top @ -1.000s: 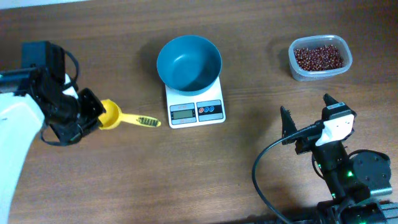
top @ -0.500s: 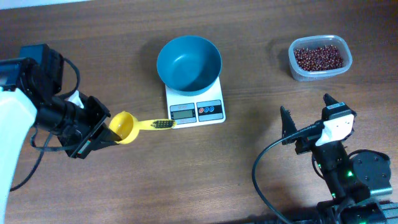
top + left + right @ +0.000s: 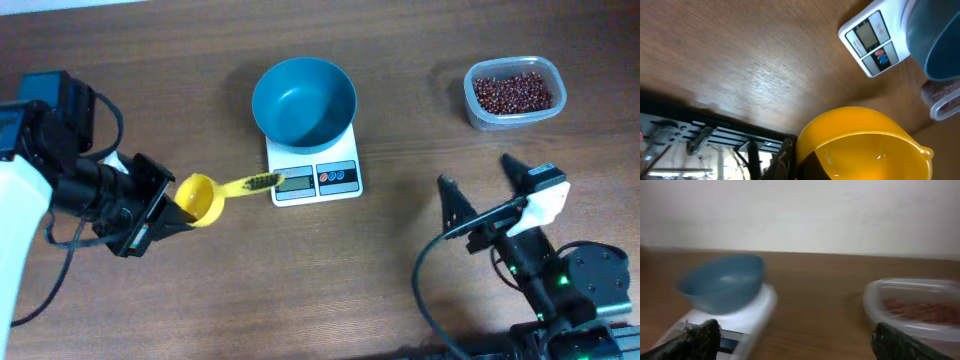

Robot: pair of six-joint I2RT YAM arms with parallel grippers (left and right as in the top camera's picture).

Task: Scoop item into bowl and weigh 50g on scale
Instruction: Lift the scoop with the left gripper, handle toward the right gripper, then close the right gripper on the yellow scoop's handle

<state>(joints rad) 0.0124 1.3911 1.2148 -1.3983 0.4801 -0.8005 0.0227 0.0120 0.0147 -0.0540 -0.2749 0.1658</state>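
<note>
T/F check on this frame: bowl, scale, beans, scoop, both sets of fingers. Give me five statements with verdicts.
1. The bowl sits on the scale. True.
2. The bowl already holds beans. False: it is empty; the beans are in the clear tub.
3. The left fingers are shut on the yellow scoop. True.
4. The right fingers grip the clear tub. False: they are open, apart from it, holding nothing.
5. The yellow scoop is full. False: its cup is empty.
</note>
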